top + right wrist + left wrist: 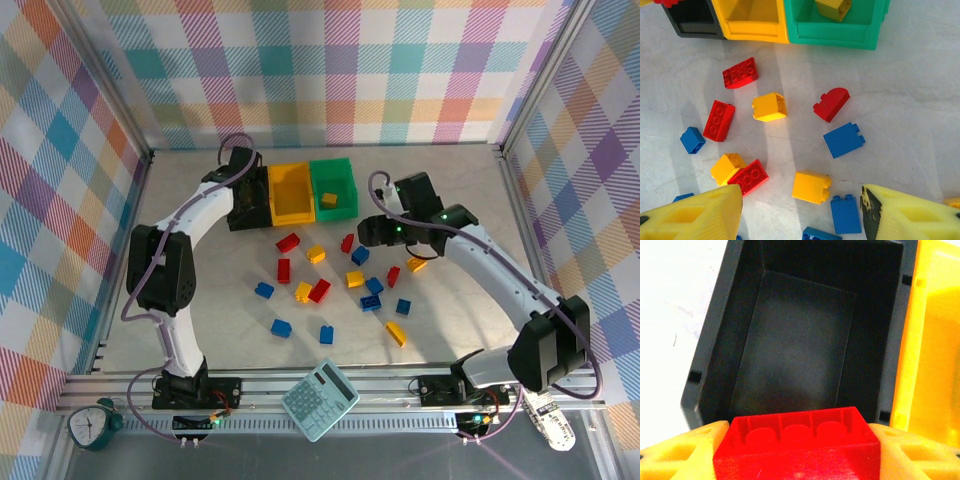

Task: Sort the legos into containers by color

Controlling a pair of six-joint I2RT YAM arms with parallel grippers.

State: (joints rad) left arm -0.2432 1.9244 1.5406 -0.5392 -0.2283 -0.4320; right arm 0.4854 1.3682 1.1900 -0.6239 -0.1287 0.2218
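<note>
My left gripper is shut on a red lego, held upside down over the black container, whose floor is bare. In the top view this gripper hangs above the black container, beside the yellow container and the green container; the green one holds a yellow lego. My right gripper is open above the scattered legos. In its wrist view the right gripper has a yellow lego lying on the table between its fingers, untouched, with a blue lego beside it.
Red, blue and yellow legos lie spread over the middle of the table, from a red one to a yellow one. A teal calculator lies at the near edge. A small clock sits at the near left corner.
</note>
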